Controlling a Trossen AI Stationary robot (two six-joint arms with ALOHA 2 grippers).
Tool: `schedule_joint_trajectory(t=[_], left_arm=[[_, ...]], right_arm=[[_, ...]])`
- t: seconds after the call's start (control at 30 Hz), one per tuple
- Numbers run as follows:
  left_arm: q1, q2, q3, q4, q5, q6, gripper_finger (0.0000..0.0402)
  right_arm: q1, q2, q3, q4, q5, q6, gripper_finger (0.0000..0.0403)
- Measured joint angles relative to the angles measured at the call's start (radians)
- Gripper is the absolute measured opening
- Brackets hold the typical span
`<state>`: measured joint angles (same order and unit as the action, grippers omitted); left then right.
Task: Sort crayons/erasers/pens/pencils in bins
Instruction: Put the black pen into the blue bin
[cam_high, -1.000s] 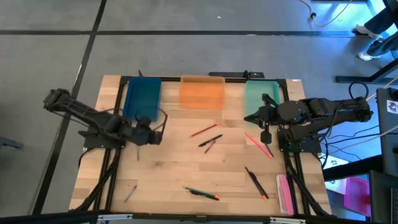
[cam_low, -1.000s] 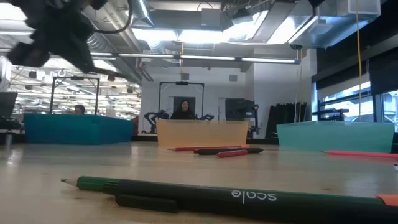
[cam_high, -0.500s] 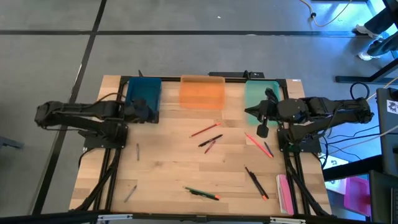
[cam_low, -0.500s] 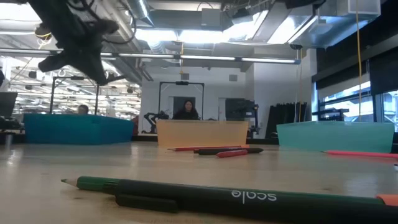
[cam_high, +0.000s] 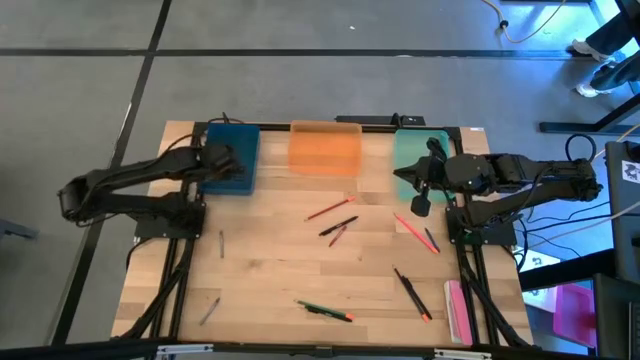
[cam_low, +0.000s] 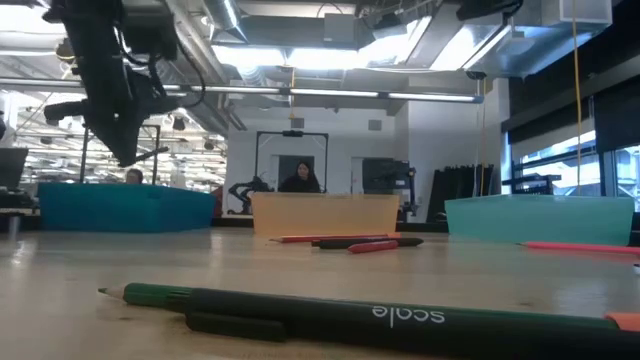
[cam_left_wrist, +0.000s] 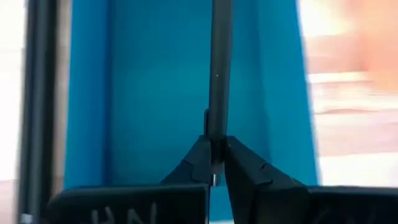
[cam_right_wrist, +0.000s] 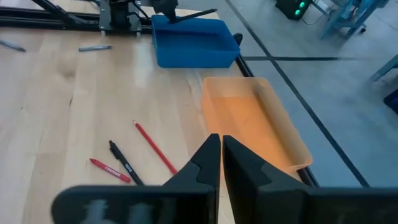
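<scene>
My left gripper (cam_high: 226, 160) hangs over the teal-blue bin (cam_high: 240, 140) and is shut on a dark grey stick (cam_left_wrist: 217, 62). My right gripper (cam_high: 420, 203) is shut and empty above the table, by the near end of the mint bin (cam_high: 412, 150). The orange bin (cam_high: 325, 148) stands between the two other bins at the far edge. Loose sticks lie flat on the table: a red pencil (cam_high: 328, 210), a black pen (cam_high: 338, 227), a red crayon (cam_high: 337, 237), a pink stick (cam_high: 414, 231), a green pen (cam_high: 325, 310) and a grey stick (cam_high: 221, 243). My left gripper pinches one end of the dark grey stick (cam_left_wrist: 215, 127) between its two fingers. The stick lies across the fingers and juts out sideways from their tips. It is lifted clear, above the floor of the blue bin (cam_left_wrist: 143, 93).
A black pen with an orange tip (cam_high: 410, 292) and a pink flat piece (cam_high: 456, 308) lie near the right front. Another grey stick (cam_high: 209, 310) lies near the left front. Black frame rails run along the table's sides. A person sits in the room beyond the far edge (cam_low: 299, 176).
My left gripper has gone from the table's left middle toward the far edge, carrying the dark stick, and now hangs over the blue bin. The loose sticks have kept still.
</scene>
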<state>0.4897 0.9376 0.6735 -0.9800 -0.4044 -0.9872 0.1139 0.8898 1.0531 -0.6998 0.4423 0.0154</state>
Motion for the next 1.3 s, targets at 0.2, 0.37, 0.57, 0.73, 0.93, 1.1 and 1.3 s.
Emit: schedule_joint_trajectory(t=[0.2,0.37,0.57,0.73,0.93,1.1,1.3], left_arm=[[0.071,0.097,0.000,0.002,0.028,0.055,0.0016],[0.097,0.182,0.000,0.000,0.027,0.057,0.0016],[0.101,0.266,0.000,0.004,0.014,0.082,0.0016],[0.101,0.320,0.000,0.008,0.014,0.067,0.0016],[0.101,0.371,0.000,0.012,0.035,0.056,0.0016],[0.101,0.401,0.000,0.033,0.042,0.047,0.0016],[0.101,0.404,0.000,0.073,0.043,0.055,0.0030]], right_arm=[[0.000,0.000,0.000,0.000,-0.001,-0.001,0.0023],[0.000,0.000,0.000,0.000,0.001,0.001,0.0023],[0.000,0.000,0.000,0.000,0.007,0.005,0.0023],[0.000,0.000,0.000,0.000,0.009,0.005,0.0023],[0.000,0.000,0.000,0.000,0.009,0.005,0.0023],[0.000,0.000,0.000,0.000,0.009,0.005,0.0023],[0.000,0.000,0.000,0.000,0.009,0.005,0.0023]])
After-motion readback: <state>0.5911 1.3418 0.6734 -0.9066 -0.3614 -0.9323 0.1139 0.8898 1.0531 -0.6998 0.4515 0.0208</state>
